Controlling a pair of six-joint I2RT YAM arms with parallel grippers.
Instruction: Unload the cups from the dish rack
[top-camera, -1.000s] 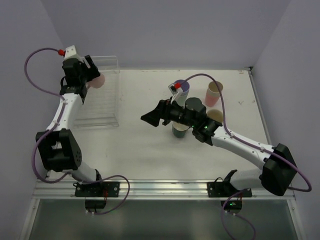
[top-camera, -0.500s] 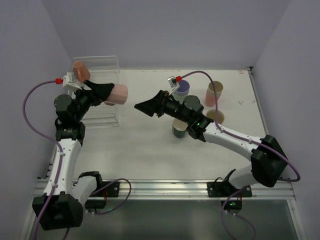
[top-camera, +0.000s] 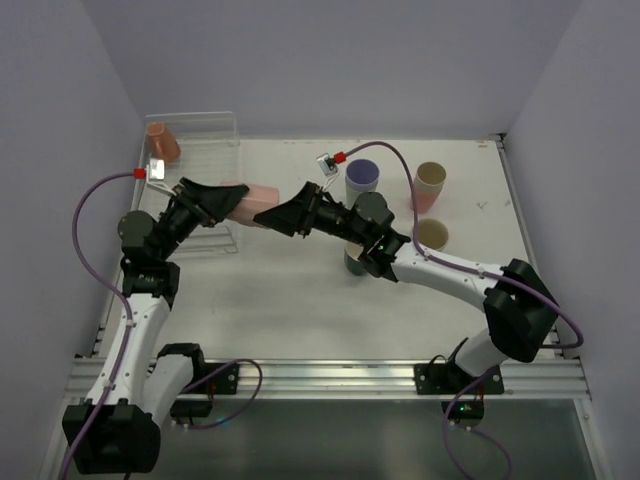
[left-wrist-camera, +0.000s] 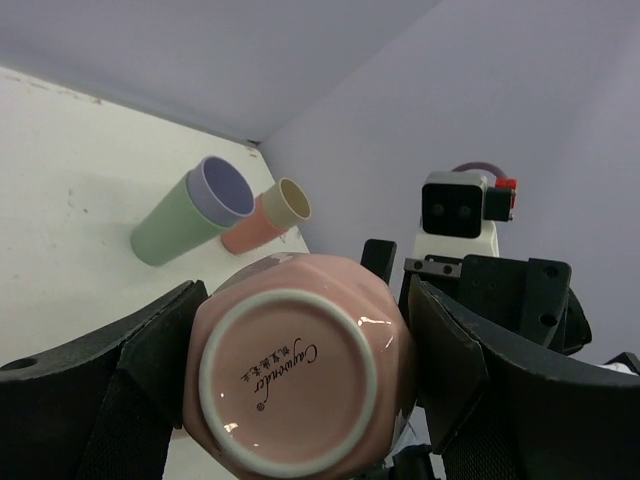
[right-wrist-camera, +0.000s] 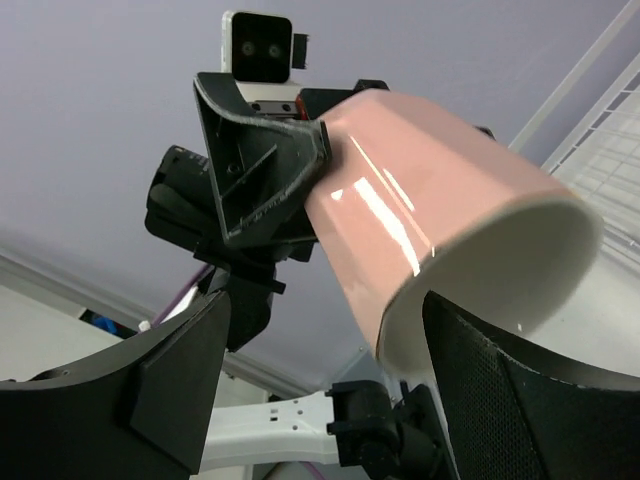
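Observation:
My left gripper (top-camera: 228, 200) is shut on the base of a pink faceted cup (top-camera: 258, 201) and holds it sideways in the air, just right of the dish rack (top-camera: 205, 228). In the left wrist view the cup's base (left-wrist-camera: 300, 375) sits between my two fingers. My right gripper (top-camera: 287, 214) is open, with its fingers on either side of the cup's mouth (right-wrist-camera: 470, 250); I cannot tell whether they touch it. An orange cup (top-camera: 162, 140) lies in the rack's far corner.
On the table to the right stand a purple tumbler nested in a green one (top-camera: 361, 178), a beige one nested in a pink one (top-camera: 430, 185), a beige cup (top-camera: 432, 233) and a dark green cup (top-camera: 357, 263) under my right arm.
My left arm has swung out of the rack to the right with the pink cup. My right gripper has moved left to meet the cup's mouth.

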